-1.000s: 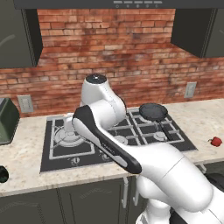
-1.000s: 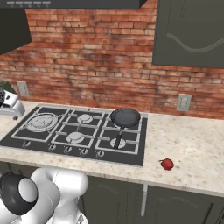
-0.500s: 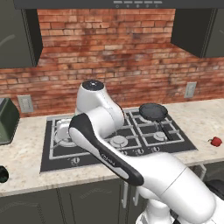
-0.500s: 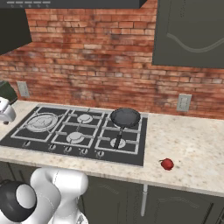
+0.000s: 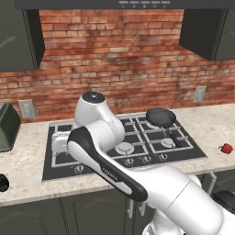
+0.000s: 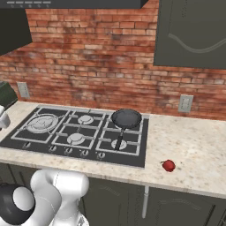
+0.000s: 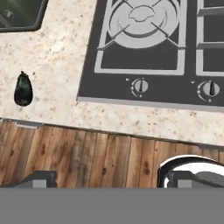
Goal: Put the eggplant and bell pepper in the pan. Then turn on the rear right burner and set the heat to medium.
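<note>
in your left base view the pan [image 5: 160,116] sits on the rear right burner of the cooktop [image 5: 183,146], the bell pepper [image 5: 226,148] lies on the counter [image 5: 215,124] well off to its right, and the eggplant [image 5: 3,182] shows at the far left edge of the counter. in your right base view the pan [image 6: 126,118] is on the same burner with its handle toward the front, and the bell pepper [image 6: 168,165] rests on the counter [image 6: 194,145] near the front edge. in your hand view the eggplant [image 7: 23,89] lies on the counter [image 7: 57,57] left of the cooktop [image 7: 144,83], beside the large multi-ringed burner [image 7: 141,19] and above the wood floor [image 7: 87,157], and your gripper [image 7: 111,178] has its fingers spread wide apart with nothing between them.

The pan [image 5: 160,116] sits on the rear right burner [image 5: 161,120].
</note>
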Tool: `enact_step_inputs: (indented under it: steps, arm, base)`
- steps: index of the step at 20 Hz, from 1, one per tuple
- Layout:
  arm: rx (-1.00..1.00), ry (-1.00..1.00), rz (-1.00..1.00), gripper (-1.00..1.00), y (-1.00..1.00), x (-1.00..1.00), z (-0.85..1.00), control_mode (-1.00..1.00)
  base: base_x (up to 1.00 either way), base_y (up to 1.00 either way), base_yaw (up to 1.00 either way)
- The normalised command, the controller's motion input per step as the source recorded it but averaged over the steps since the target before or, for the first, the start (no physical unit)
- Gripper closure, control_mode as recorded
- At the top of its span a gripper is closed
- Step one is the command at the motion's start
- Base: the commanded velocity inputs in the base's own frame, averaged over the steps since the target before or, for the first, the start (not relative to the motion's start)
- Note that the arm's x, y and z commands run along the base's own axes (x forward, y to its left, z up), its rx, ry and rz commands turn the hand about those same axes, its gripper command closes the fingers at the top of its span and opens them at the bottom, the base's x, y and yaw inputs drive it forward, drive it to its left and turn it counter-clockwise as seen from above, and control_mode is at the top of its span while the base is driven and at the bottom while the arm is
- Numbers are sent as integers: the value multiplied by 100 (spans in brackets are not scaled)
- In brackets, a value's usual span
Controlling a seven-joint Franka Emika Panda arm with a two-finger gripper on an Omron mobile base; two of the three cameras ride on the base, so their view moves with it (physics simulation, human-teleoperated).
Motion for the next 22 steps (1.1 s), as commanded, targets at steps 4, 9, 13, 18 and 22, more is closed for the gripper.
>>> enact_step_inputs:
  steps: [4, 9, 13, 18, 22]
  arm:
    - [4, 2, 6, -100, 28, 0, -19, -100]
    - [1, 0, 8, -100, 37, 0, -10, -100]
    - [0, 1, 4, -100, 35, 0, -11, -100]
    - [0, 3, 2, -100, 36, 0, -13, -100]
    - [0, 3, 1, -100, 36, 0, -13, -100]
  base:
    - [0, 0, 0]
    - [0, 0, 0]
    - [0, 0, 0]
    - [0, 0, 0]
    - [0, 0, 0]
